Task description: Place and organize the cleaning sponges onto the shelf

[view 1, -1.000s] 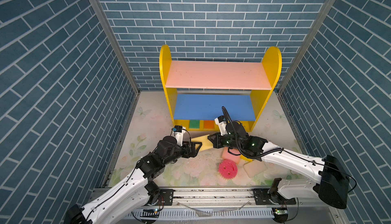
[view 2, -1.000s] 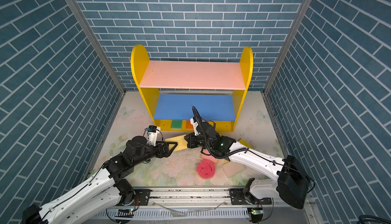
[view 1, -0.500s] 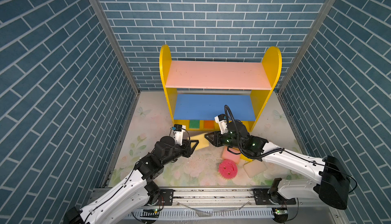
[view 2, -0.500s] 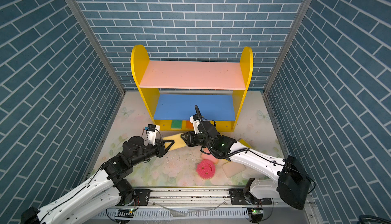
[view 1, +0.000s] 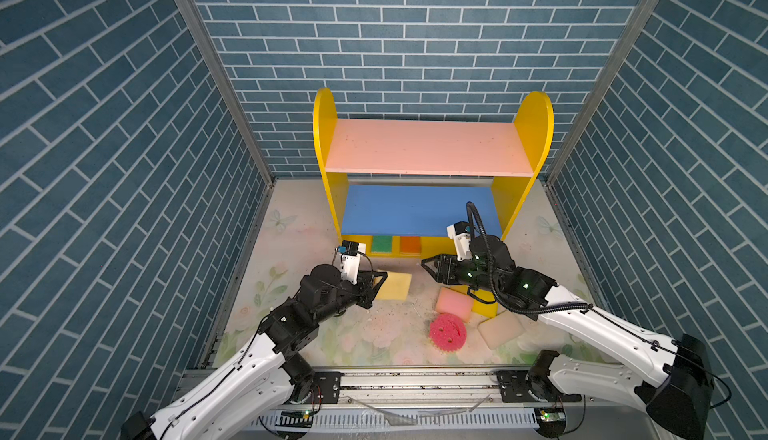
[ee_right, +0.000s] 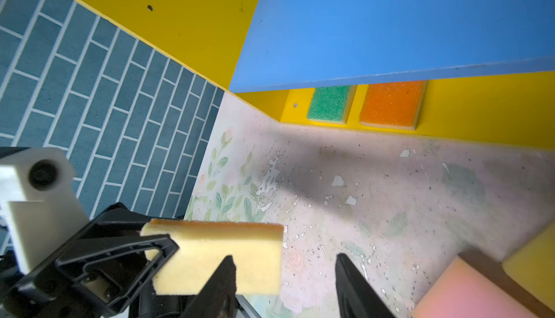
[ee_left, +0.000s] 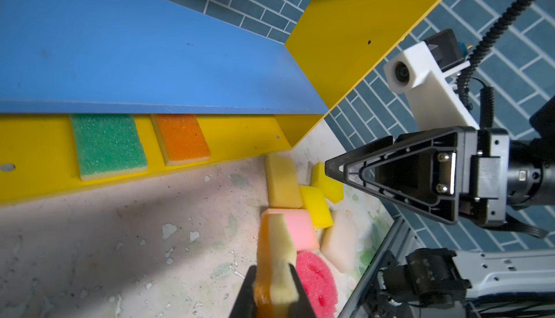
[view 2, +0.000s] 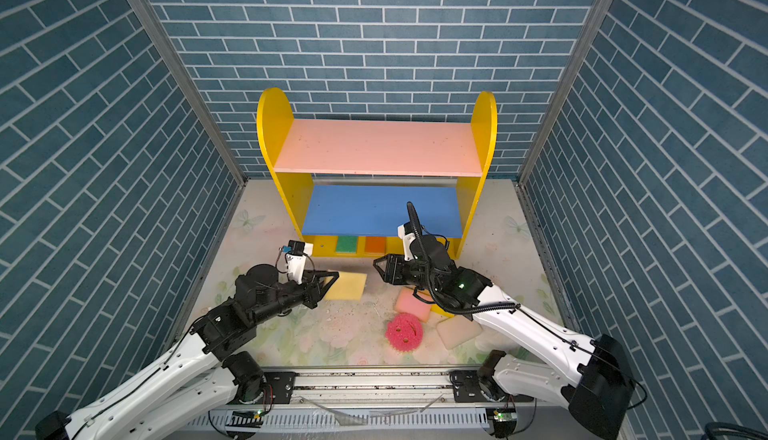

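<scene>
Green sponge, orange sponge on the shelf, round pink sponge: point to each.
Green sponge (view 1: 381, 244): a top view, middle of its top.
Orange sponge (view 1: 410, 245): a top view, middle of its top.
Round pink sponge (view 1: 447, 331): a top view, middle of its face.

2 overhead, 2 wrist, sharing shelf (view 1: 428, 147).

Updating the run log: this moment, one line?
left tool: shut on yellow sponge | right tool: open, empty | shelf base: green sponge, orange sponge
</scene>
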Robot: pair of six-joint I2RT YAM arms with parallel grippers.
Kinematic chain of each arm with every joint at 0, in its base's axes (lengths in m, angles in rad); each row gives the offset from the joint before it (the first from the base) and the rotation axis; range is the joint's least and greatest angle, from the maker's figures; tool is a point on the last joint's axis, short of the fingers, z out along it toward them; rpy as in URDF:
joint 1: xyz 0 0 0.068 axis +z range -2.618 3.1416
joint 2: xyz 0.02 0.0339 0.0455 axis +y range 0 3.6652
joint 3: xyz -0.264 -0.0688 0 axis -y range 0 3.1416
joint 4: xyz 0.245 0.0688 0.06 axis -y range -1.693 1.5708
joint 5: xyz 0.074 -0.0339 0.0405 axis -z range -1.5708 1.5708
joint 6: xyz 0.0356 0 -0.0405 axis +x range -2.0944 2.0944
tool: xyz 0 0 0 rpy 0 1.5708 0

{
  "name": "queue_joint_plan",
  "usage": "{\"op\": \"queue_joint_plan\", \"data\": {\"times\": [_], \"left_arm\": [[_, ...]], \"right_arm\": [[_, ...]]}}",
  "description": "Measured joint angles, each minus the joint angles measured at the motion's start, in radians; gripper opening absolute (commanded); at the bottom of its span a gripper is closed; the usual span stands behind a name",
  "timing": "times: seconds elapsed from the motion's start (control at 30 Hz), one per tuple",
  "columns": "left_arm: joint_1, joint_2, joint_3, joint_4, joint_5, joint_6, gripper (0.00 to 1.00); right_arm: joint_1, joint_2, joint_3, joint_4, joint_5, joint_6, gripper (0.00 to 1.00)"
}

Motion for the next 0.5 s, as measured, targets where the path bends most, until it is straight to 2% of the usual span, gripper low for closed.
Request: {"op": "queue_joint_plan", "data": {"times": [0.1,0.17,0.2,0.5], "left_arm": [[0.000,0.025,0.005,-0.011,-0.002,0.026,0.11],[-0.003,0.036,0.005,-0.033,-0.013,0.049,0.01],[-0.003,0.038,0.005,-0.043,-0.019,0.060,0.00],[-0.032,0.021,0.055,-0.107,-0.131,0.230,0.00]], "right_arm": [[0.000,0.031,0.010,-0.022,-0.029,0.030,0.54],[0.000,0.067,0.013,-0.025,-0.055,0.055,0.55],[0.000,0.084,0.015,-0.025,-0.067,0.064,0.56],[0.000,0.198,0.028,0.085,-0.192,0.192,0.68]]}}
